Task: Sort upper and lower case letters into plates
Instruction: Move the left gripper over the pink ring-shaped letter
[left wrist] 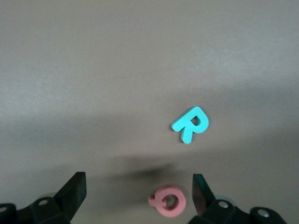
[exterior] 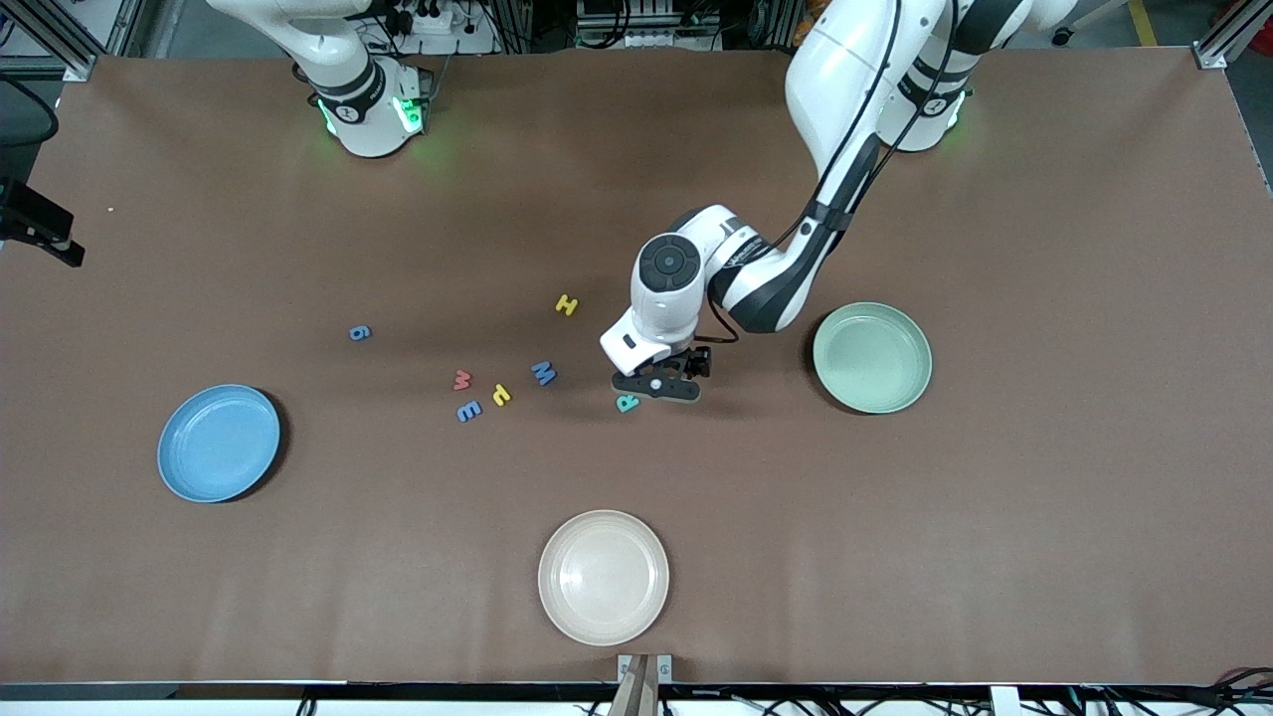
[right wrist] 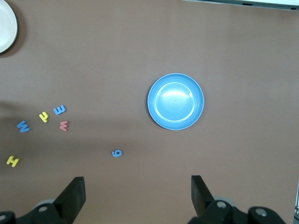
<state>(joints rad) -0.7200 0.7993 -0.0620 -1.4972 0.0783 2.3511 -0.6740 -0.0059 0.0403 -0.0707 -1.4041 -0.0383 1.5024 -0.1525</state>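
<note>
Left gripper (exterior: 664, 383) sits low at frame centre, just over the table, jaws spread wide w/ nothing in them. In the left wrist view the teal R (left wrist: 190, 124) lies flat just ahead of the fingers (left wrist: 71, 192), and a pink g-like letter (left wrist: 167, 201) sits between them, near one tip; prob lining up a pick on one of these, can't tell which. Mint plate (exterior: 872, 357) is at centre-right, close to this arm, so likely its drop spot. Blue plate (exterior: 219, 443) at lower left, toward the right arm's end; cream plate (exterior: 603, 577) at bottom centre isn't part of the sort. Both task plates look empty, so sorting is at the start. Remaining letters are loose left of centre: yellow H (exterior: 566, 304), blue M (exterior: 543, 373), yellow J-like one (exterior: 500, 395), blue m (exterior: 468, 410), red w (exterior: 461, 379), blue g (exterior: 359, 332) apart, further left. Right gripper (right wrist: 135, 196) waits high over the table, also wide open and empty, looking down on the blue plate.
</note>
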